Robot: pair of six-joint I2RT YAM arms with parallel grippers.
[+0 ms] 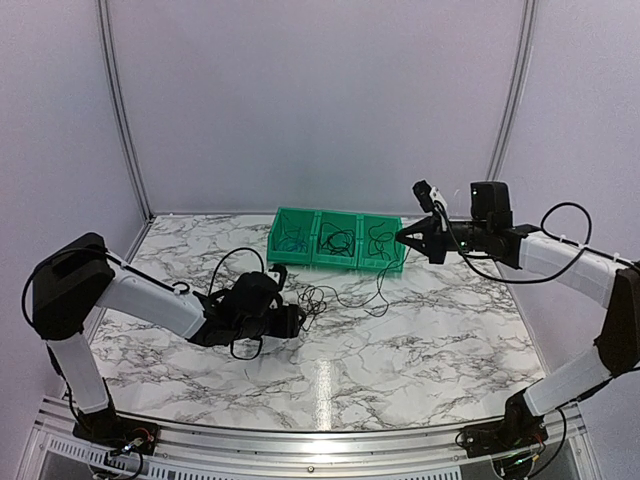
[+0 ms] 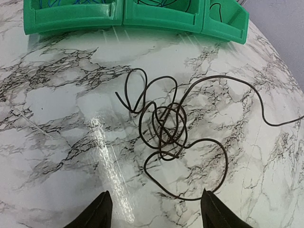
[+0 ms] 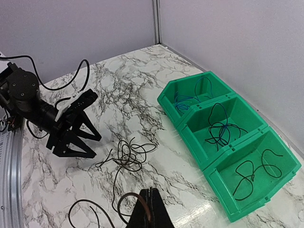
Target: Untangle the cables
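Sitting on the marble table (image 1: 430,340), the knotted clump of cables (image 2: 164,126) lay right in front of the left gripper (image 2: 156,192), whose jaws were spread wide and low. The left arm (image 1: 150,300) was much nearer. One long strand (image 2: 237,83) trailed off toward the right gripper (image 3: 149,192), whose jaws were pressed together up high; I could not tell if it pinched that strand. I counted one clump, two arms and three green bins (image 1: 337,264), each with loose cables (image 3: 223,128) inside.

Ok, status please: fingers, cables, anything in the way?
Left fingers open, just short of cable tangle. Right fingers shut on one cable, held high. Nothing in the way.
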